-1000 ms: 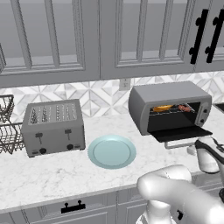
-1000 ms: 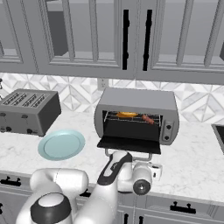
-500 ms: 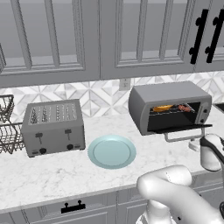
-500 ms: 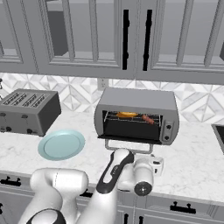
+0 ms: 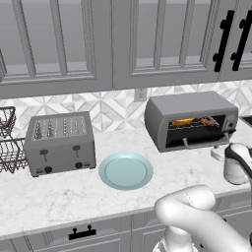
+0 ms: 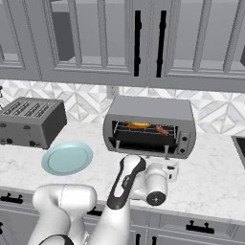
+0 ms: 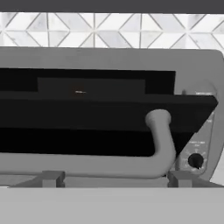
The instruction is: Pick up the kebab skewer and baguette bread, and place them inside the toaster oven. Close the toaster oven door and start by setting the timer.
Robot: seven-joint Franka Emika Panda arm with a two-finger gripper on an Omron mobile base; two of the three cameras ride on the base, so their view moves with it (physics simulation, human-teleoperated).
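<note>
Now the oven (image 6: 149, 125) is holding the baguette (image 6: 139, 126) and skewer (image 6: 161, 129) side by side on its rack, the door (image 7: 105, 124) hanging partly open. The gripper (image 7: 114, 180) is sitting just before the door handle (image 7: 144, 164), jaws spread wide, gripping nothing. A plate (image 5: 125, 170) is lying left of the oven.

No words or numbers can be read here. The toaster oven (image 7: 199, 131) has tiny marks by its knob, too blurry to make out.
</note>
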